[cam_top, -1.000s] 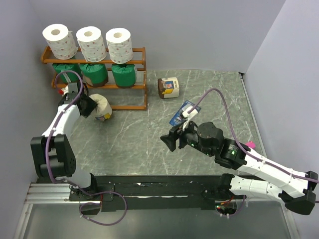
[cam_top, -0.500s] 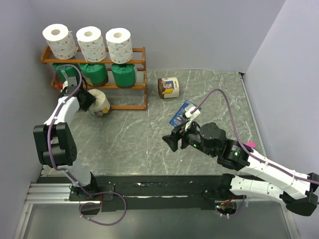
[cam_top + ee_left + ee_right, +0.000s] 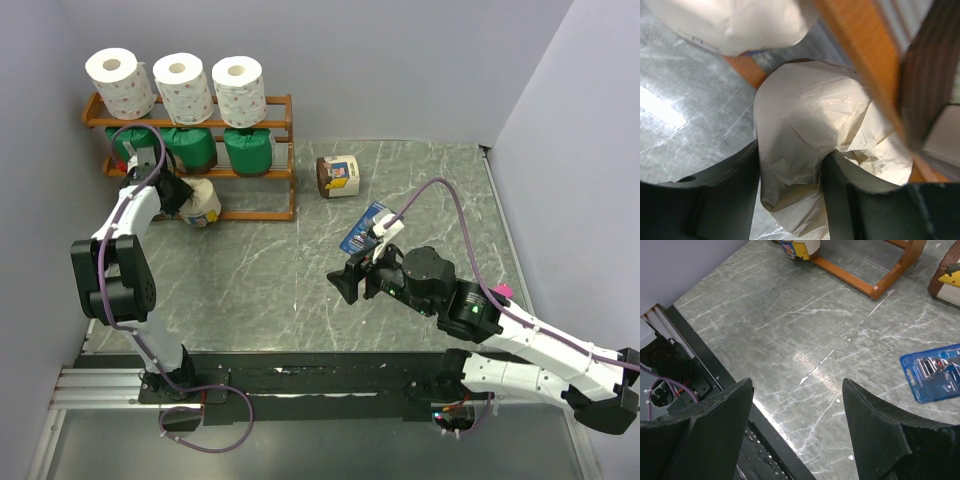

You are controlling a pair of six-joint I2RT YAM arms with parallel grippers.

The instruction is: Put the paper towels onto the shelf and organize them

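Over the last second the left end effector (image 3: 182,197) has carried the cream-wrapped roll (image 3: 203,205) from the open counter (image 3: 260,290) in toward the shelf (image 3: 280,180). The roll now sits at the front middle of the lowest tier, partly under the middle one. In the left wrist view an orange slat crosses close in front. The fingers (image 3: 725,200) still press the crinkled wrap from both sides, so the roll reads as grasped. I judge this placement nearly done, with letting go as the remaining step. The right end effector (image 3: 345,283) has barely moved. It hovers over bare counter with its fingers (image 3: 715,425) spread wide and nothing between them. Of the paper towels, 3 bare white rolls (image 3: 182,88) stand upright along the top tier and 3 green rolls (image 3: 192,148) fill the middle tier. 1 brown-and-cream roll (image 3: 339,176) lies on its side on the counter right of the shelf, so the bottom tier is unfinished. The held roll looks soft, its pale paper wrap creased and bunched where the fingers squeeze it. A second pale wrapped shape (image 3: 730,22) lies just beyond it, though I cannot tell for sure what it is.
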